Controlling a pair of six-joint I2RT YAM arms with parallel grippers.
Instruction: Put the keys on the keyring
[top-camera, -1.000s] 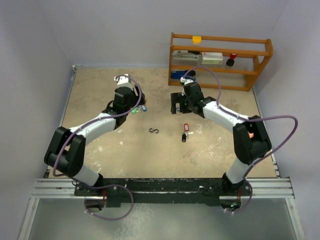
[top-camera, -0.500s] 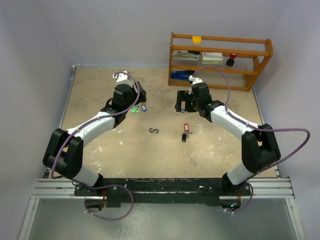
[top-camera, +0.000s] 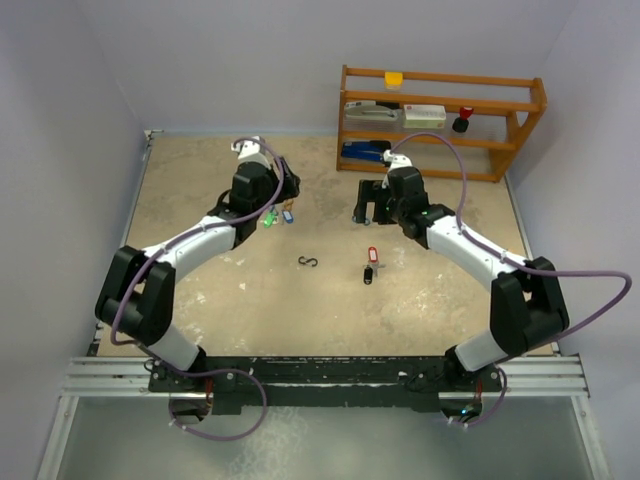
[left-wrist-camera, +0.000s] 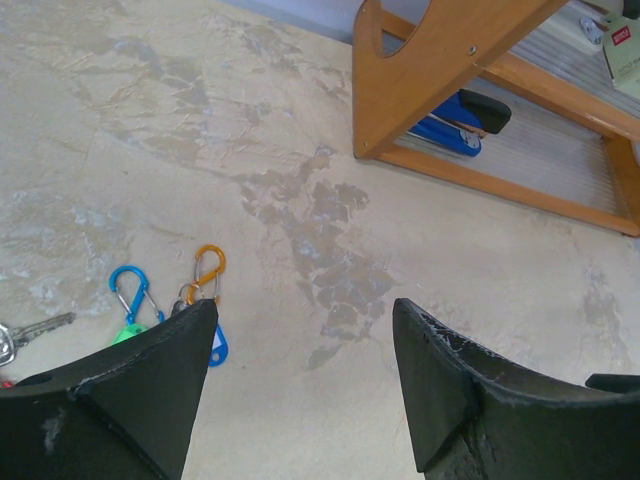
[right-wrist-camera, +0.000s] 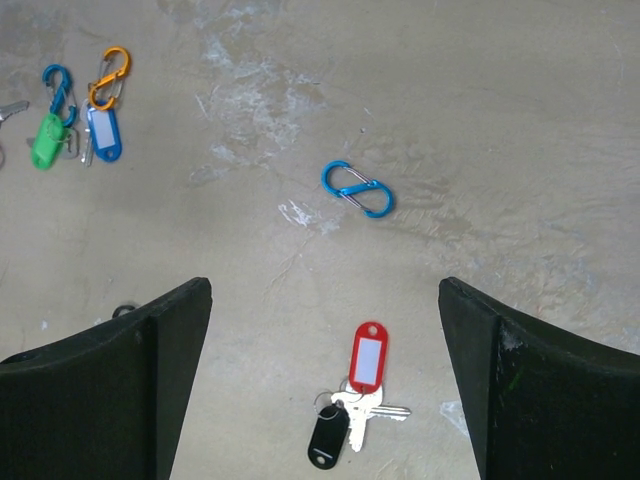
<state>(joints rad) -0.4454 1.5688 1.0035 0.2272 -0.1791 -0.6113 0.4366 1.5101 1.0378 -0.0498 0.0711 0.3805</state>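
**Key lot, unthreaded, on the tabletop; both grippers empty.**
Left gripper is hanging partly open just beside green-tagged key and blue-tagged key. Red-tagged key with black fob is lying near the gaping, empty right gripper. Risk: flat tags skidding away from closing fingertips.

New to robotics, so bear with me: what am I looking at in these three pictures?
Two robot arms are bolted at the near edge of a table. The wide picture looks down from above; the other two come from wrist cameras, the dark wedges being gripper fingers. The left gripper and right gripper are open, holding nothing. On it lie a red-tagged key with a black fob, a green-tagged key and a blue-tagged key by coloured clips, and a loose blue clip. A wooden shelf stands behind.
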